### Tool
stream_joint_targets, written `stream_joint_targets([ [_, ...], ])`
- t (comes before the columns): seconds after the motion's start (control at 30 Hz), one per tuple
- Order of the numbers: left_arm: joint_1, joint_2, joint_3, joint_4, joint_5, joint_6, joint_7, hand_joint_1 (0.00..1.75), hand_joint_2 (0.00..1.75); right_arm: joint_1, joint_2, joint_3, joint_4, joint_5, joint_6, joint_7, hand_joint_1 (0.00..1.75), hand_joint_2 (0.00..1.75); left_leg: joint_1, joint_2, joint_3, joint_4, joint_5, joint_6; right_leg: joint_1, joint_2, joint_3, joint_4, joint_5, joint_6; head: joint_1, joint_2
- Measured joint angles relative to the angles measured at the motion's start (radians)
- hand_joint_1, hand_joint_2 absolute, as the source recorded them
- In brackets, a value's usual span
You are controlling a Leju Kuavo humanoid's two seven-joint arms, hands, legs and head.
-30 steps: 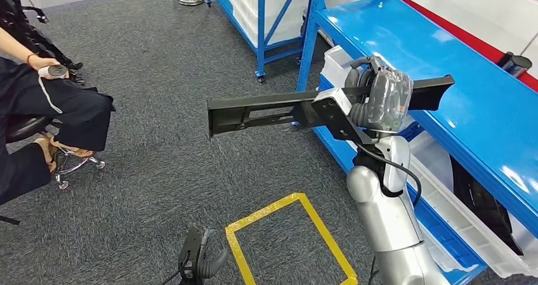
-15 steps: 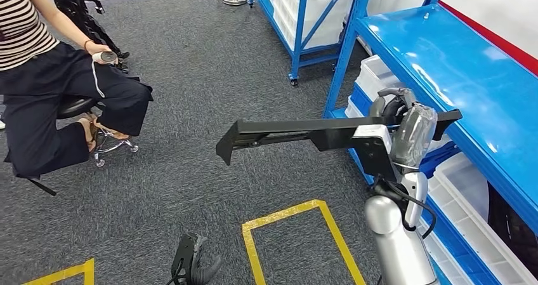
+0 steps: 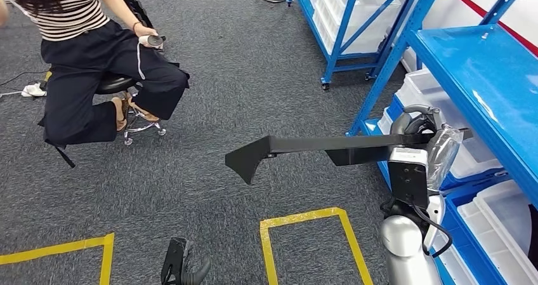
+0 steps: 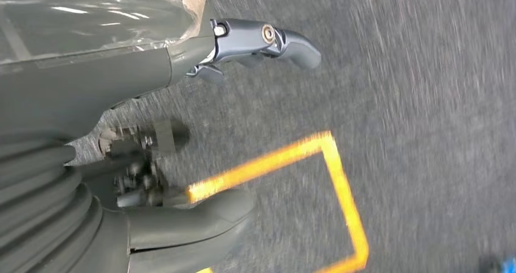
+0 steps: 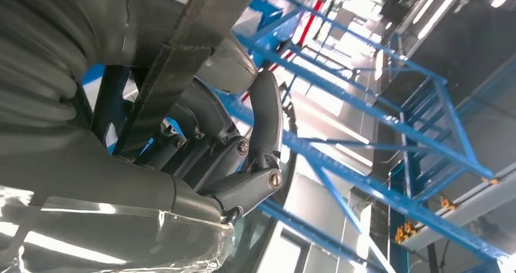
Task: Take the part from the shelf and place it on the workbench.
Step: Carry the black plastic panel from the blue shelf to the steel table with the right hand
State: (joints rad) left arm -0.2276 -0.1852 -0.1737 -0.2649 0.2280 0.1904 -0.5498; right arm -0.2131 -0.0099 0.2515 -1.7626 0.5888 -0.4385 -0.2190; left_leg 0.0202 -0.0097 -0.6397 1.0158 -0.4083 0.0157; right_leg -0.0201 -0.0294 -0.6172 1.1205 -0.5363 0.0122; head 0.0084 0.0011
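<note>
The right hand (image 5: 201, 133) is filling the frame from nine o'clock toward the centre, its dark fingers (image 5: 266, 112) curling around a flat dark part (image 5: 182, 54) that is running from twelve o'clock down toward eight. Blue shelf beams (image 5: 365, 112) are crossing behind, from the centre out toward four o'clock, under bright ceiling lights (image 5: 453, 5) at one o'clock.

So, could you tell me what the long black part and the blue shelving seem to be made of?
Long black part: matte black, probably moulded plastic or coated metal; no shine, crisp edges. Blue shelving: likely painted steel; glossy surface with reflections, thin rigid posts.
</note>
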Motion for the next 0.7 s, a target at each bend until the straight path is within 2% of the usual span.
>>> stream_joint_targets([
  [0.07, 0.002, 0.0, 0.004, 0.0, 0.0, 0.0, 0.0, 0.0, 1.75, 0.013, -0.002, -0.011, -0.018, -0.034, 0.017, -0.004, 1.75, 1.75, -0.007, -0.021, -0.003, 0.0, 0.003, 0.006, 0.005, 0.02, -0.067, 0.148, -0.056, -0.011, 0.002, 0.0],
  [0.1, 0.003, 0.0, 0.006, 0.0, -0.001, 0.0, 0.0, 0.0, 1.75, 0.021, -0.003, -0.017, -0.026, -0.052, 0.025, -0.008, 1.75, 1.75, -0.012, -0.033, -0.004, 0.0, 0.004, 0.009, 0.008, 0.024, -0.087, 0.188, -0.066, -0.014, 0.002, 0.0],
  [0.13, 0.004, 0.0, 0.007, 0.0, -0.001, 0.001, 0.0, 0.0, 1.75, 0.029, -0.004, -0.023, -0.035, -0.067, 0.032, -0.013, 1.75, 1.75, -0.016, -0.045, -0.005, 0.0, 0.005, 0.011, 0.013, 0.027, -0.088, 0.186, -0.059, -0.016, 0.002, 0.0],
  [0.17, 0.005, 0.0, 0.009, 0.0, 0.0, 0.002, 0.0, 0.0, 1.75, 0.034, -0.005, -0.028, -0.043, -0.078, 0.037, -0.018, 1.75, 1.75, -0.018, -0.058, -0.004, 0.0, 0.007, 0.013, 0.019, 0.033, -0.068, 0.14, -0.037, -0.017, 0.002, 0.0],
  [0.2, 0.005, -0.001, 0.011, 0.0, 0.0, 0.004, 0.0, 0.0, 1.75, 0.036, -0.006, -0.034, -0.051, -0.087, 0.042, -0.024, 1.75, 1.75, -0.02, -0.07, -0.004, 0.0, 0.008, 0.014, 0.026, 0.046, -0.033, 0.065, -0.005, -0.018, 0.002, 0.0],
  [0.27, 0.005, -0.002, 0.014, -0.001, 0.002, 0.009, -0.003, 0.0, 1.75, 0.036, -0.006, -0.044, -0.063, -0.101, 0.053, -0.034, 1.75, 1.75, -0.021, -0.089, -0.007, 0.001, 0.011, 0.015, 0.038, 0.081, 0.032, -0.072, 0.048, -0.025, 0.002, 0.0],
  [0.3, 0.007, -0.003, 0.016, -0.001, 0.005, 0.011, -0.005, 0.0, 1.75, 0.036, -0.007, -0.048, -0.066, -0.107, 0.058, -0.039, 1.75, 1.75, -0.02, -0.097, -0.01, 0.0, 0.013, 0.014, 0.042, 0.092, 0.05, -0.107, 0.062, -0.028, 0.002, 0.0],
  [0.33, 0.009, -0.004, 0.019, -0.001, 0.008, 0.012, -0.008, 0.0, 1.75, 0.036, -0.007, -0.051, -0.068, -0.112, 0.063, -0.043, 1.75, 1.75, -0.02, -0.103, -0.012, -0.001, 0.016, 0.011, 0.043, 0.093, 0.055, -0.118, 0.067, -0.03, 0.003, 0.0],
  [0.4, 0.015, -0.002, 0.027, -0.001, 0.012, 0.013, -0.013, 0.0, 1.75, 0.036, -0.007, -0.055, -0.068, -0.118, 0.07, -0.049, 1.75, 1.75, -0.021, -0.113, -0.016, -0.002, 0.019, 0.003, 0.041, 0.073, 0.058, -0.127, 0.076, -0.032, 0.004, 0.0],
  [0.47, 0.018, 0.001, 0.036, -0.001, 0.017, 0.016, -0.019, 0.0, 1.75, 0.036, -0.006, -0.058, -0.069, -0.122, 0.075, -0.052, 1.75, 1.75, -0.027, -0.077, -0.035, 0.038, -0.014, -0.006, 0.033, 0.051, 0.064, -0.141, 0.085, -0.037, 0.001, 0.0],
  [0.53, 0.018, 0.004, 0.043, -0.001, 0.021, 0.017, -0.024, 0.0, 1.75, 0.036, -0.005, -0.059, -0.07, -0.125, 0.079, -0.053, 1.75, 1.75, -0.029, -0.021, -0.086, 0.153, -0.084, -0.015, 0.031, 0.028, 0.065, -0.146, 0.088, -0.04, -0.004, 0.0],
  [0.57, 0.019, 0.005, 0.045, -0.001, 0.022, 0.017, -0.026, 0.0, 1.75, 0.037, -0.005, -0.059, -0.07, -0.126, 0.08, -0.053, 1.75, 1.75, -0.026, -0.007, -0.113, 0.215, -0.112, -0.02, 0.031, 0.016, 0.063, -0.144, 0.088, -0.04, -0.007, 0.0],
  [0.6, 0.02, 0.005, 0.048, -0.001, 0.022, 0.017, -0.027, 0.0, 1.75, 0.039, -0.005, -0.059, -0.07, -0.127, 0.08, -0.053, 1.75, 1.75, -0.022, 0.001, -0.131, 0.257, -0.125, -0.025, 0.03, 0.003, 0.062, -0.143, 0.088, -0.04, -0.008, 0.0],
  [0.63, 0.022, 0.006, 0.051, -0.001, 0.023, 0.017, -0.027, 0.0, 1.75, 0.04, -0.004, -0.059, -0.07, -0.128, 0.08, -0.053, 1.75, 1.75, -0.019, 0.005, -0.129, 0.262, -0.12, -0.028, 0.03, -0.01, 0.06, -0.142, 0.087, -0.04, -0.009, 0.0],
  [0.67, 0.022, 0.007, 0.054, -0.002, 0.023, 0.017, -0.027, 0.0, 1.75, 0.04, -0.004, -0.059, -0.07, -0.129, 0.081, -0.053, 1.75, 1.75, -0.016, 0.012, -0.107, 0.226, -0.097, -0.031, 0.03, -0.021, 0.06, -0.141, 0.087, -0.04, -0.01, 0.0],
  [0.7, 0.022, 0.008, 0.057, -0.002, 0.023, 0.017, -0.028, 0.0, 1.75, 0.041, -0.004, -0.059, -0.07, -0.129, 0.081, -0.053, 1.75, 1.75, -0.013, 0.023, -0.066, 0.158, -0.064, -0.032, 0.03, -0.032, 0.06, -0.141, 0.086, -0.039, -0.011, 0.0],
])
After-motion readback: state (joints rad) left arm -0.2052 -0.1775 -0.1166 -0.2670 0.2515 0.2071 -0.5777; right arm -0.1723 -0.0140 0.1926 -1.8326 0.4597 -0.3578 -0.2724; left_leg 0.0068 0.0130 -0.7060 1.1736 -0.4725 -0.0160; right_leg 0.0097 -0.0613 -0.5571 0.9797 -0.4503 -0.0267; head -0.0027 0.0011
